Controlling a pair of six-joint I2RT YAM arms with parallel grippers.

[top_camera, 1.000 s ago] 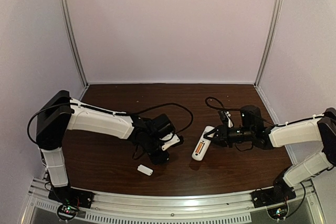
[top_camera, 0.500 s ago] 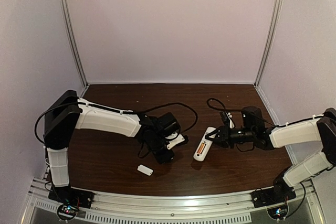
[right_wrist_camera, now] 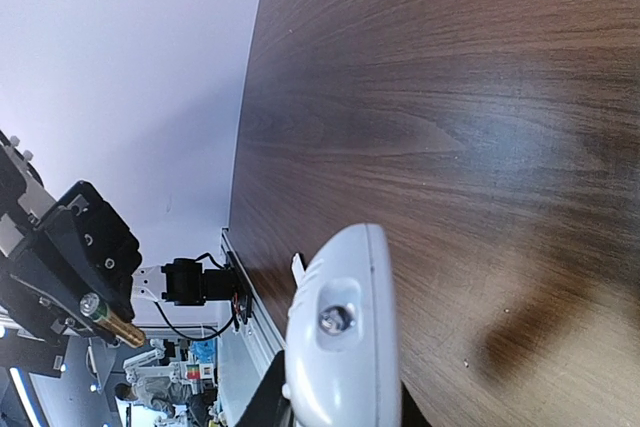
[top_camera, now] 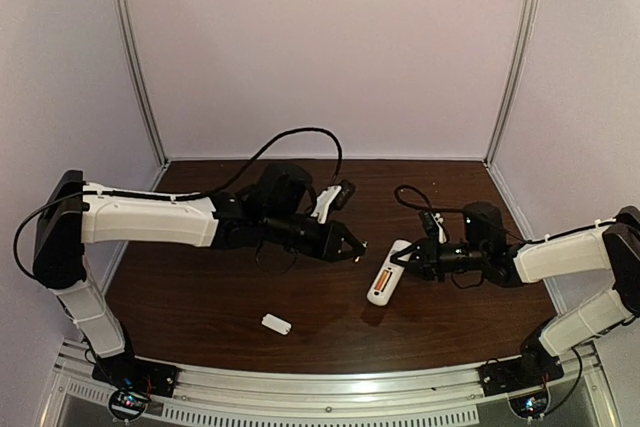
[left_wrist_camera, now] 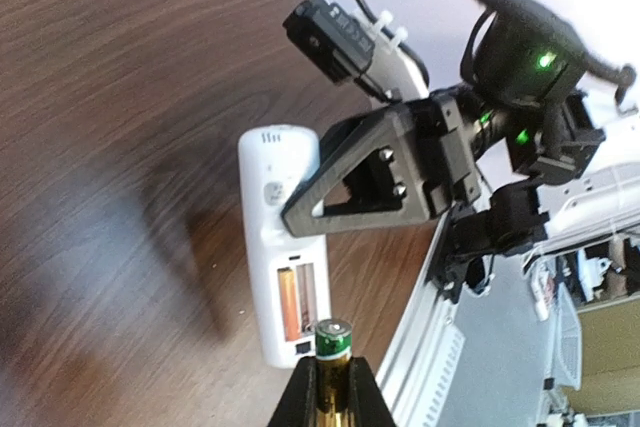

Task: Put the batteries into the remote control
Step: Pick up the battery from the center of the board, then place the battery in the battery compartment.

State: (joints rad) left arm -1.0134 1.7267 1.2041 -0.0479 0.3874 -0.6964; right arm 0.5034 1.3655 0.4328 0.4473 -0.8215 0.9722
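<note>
The left gripper (top_camera: 354,250) is pinching a slim golden-brass cylinder battery with a green band (left_wrist_camera: 333,340). Its black fingertips are pressing in on the battery's sides, and the capped end is sticking out past them. This gripper is hovering near the middle of the dark brown wooden table (top_camera: 190,297), just left of the small white oblong plastic remote control (top_camera: 381,283) and not touching it.

The right gripper (top_camera: 408,260) is reaching in from the right and clamping the remote near its far end, jaws closed on the white body. The remote is sitting right of centre, its length running from far to near and its near end pointing toward the near edge. Whether that end is resting on the wood is hard to tell.

The remote's back is facing up, with the battery compartment lying open at the near end. A slim orange cylinder battery (left_wrist_camera: 288,302) is sitting in one slot, and the slot beside it is showing pale plastic. In the left wrist view, the golden-brass battery's tip is hanging just off that end of the remote.

A small plain white rectangular cover piece (top_camera: 276,324) is lying flat on the table nearer the near edge, left of the remote and well apart from both grippers.
</note>
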